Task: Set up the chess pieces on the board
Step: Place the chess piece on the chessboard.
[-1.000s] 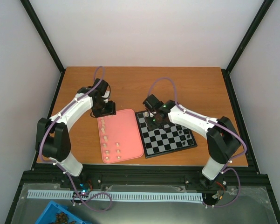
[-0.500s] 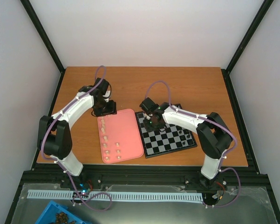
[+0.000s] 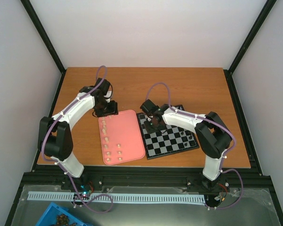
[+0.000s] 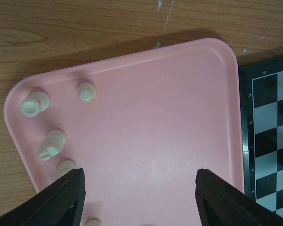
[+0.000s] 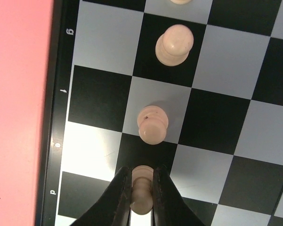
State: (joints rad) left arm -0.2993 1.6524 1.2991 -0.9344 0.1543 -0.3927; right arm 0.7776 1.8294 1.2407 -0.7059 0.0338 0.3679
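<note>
Our right pincer [image 5: 142, 197] grips one cream pawn [image 5: 142, 178] over the board [image 5: 216, 125], close to its tray-side edge. Three more pawns [image 5: 152, 123] stand in file beyond it. Our left pincer [image 4: 139, 200] hangs with jaws wide above the pink tray [image 4: 150, 117] just beside the board, where other cream chess pieces [image 4: 86, 91] stand.

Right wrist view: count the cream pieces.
4 cream pieces: one cut off at the top edge, one on a black square, one on a white square, one in the right gripper. Others may be hidden.
</note>
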